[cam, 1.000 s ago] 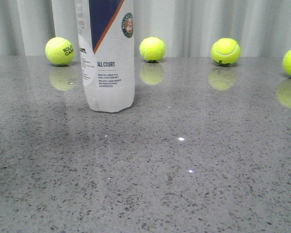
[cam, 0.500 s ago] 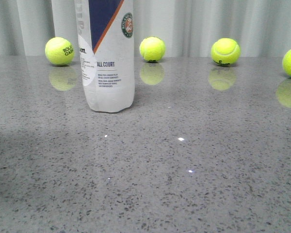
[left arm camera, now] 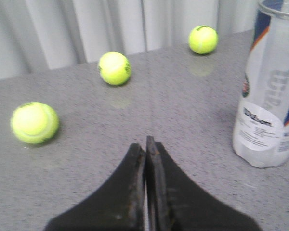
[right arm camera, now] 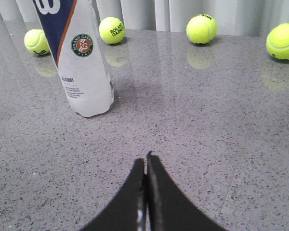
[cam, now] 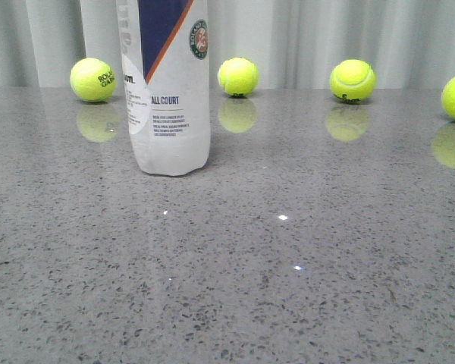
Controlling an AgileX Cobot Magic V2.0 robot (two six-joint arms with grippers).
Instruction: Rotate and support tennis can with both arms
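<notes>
Tennis can [cam: 167, 87] standing upright on the speckled grey table [cam: 303, 250], nothing touching it.
Left end effector [left arm camera: 146, 144] and right end effector [right arm camera: 145, 161] are both staying pinched together; shadow's gone from the table.

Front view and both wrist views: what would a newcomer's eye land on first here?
The tall white tennis can with its navy panel stands upright on the grey speckled table, left of centre, untouched. Behind it, yellow-green tennis balls sit spread along the table's far edge before a pale curtain. Each wrist view shows its end effector, left and right, closed and empty, well short of the can.
</notes>
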